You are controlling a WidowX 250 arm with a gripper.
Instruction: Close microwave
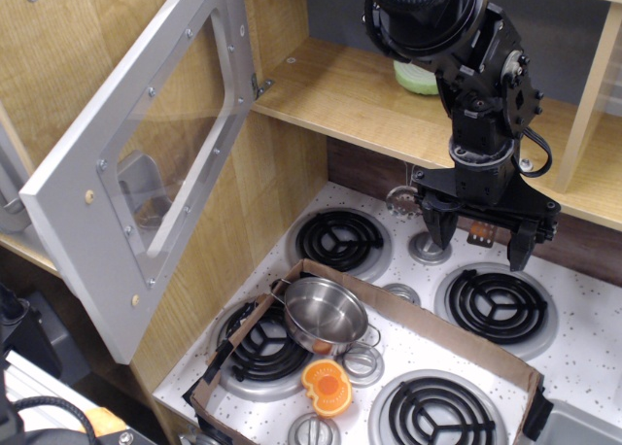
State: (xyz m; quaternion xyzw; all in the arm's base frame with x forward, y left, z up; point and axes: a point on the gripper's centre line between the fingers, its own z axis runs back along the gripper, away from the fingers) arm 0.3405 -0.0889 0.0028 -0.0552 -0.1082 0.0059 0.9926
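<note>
The microwave door (76, 200) is a wide silver-grey panel with a clear window (170, 144). It stands swung wide open at the left, hinged at its upper right (259, 85) on the wooden cabinet. Its handle and buttons face away and are hidden. My black gripper (479, 244) hangs at the right over the back of the stove, far from the door. It points down, with its fingers (439, 229) spread and nothing between them.
A white stovetop (593, 358) has several black coil burners. On it lies a cardboard tray (418, 314) holding a steel pot (326, 314) and an orange toy (328, 387). A wooden shelf (340, 95) carries a green object (416, 78) behind the arm.
</note>
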